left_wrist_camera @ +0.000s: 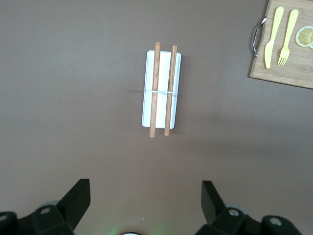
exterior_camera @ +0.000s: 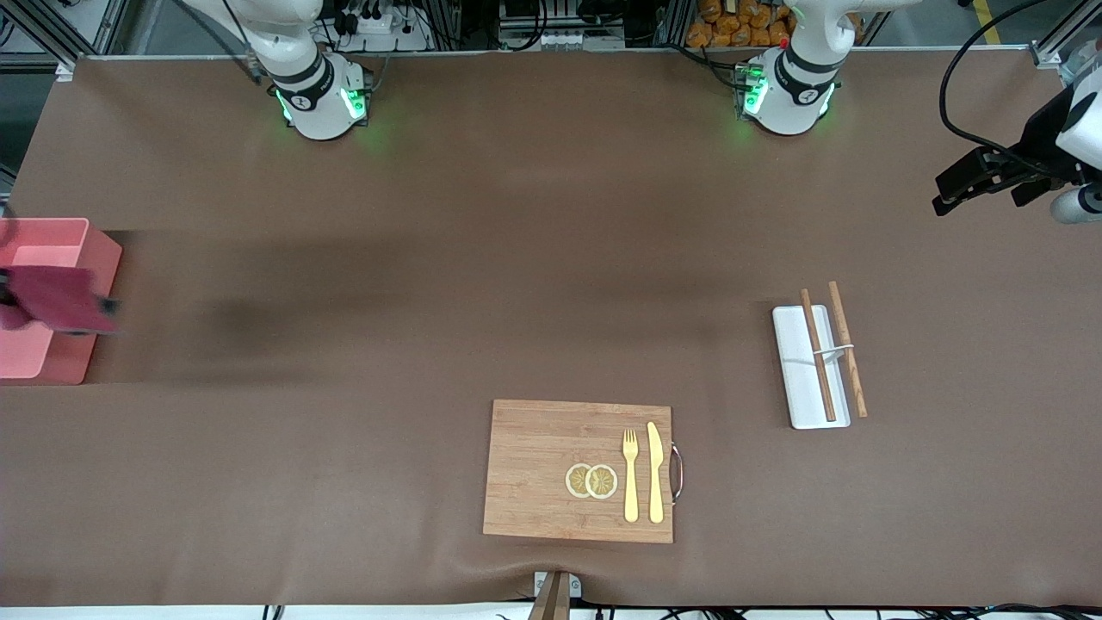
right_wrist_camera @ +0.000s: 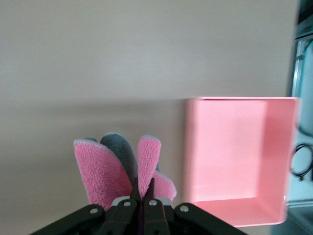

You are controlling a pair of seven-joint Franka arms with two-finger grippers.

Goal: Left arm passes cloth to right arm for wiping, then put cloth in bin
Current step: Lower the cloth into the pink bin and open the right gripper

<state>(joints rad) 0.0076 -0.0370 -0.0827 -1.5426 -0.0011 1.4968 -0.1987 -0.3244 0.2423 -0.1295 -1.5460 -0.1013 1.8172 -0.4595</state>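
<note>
Pink bin (exterior_camera: 52, 258) beside right jaws clamping cloth (exterior_camera: 56, 297); left jaws wide, empty.

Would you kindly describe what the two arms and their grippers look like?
Both arms are white with black joint bands and green lights glowing at their bases. The left gripper is black with blunt, wedge-shaped fingers, and a black cable loops above it. The right gripper has thin black fingers on a black body with silver screws.
</note>
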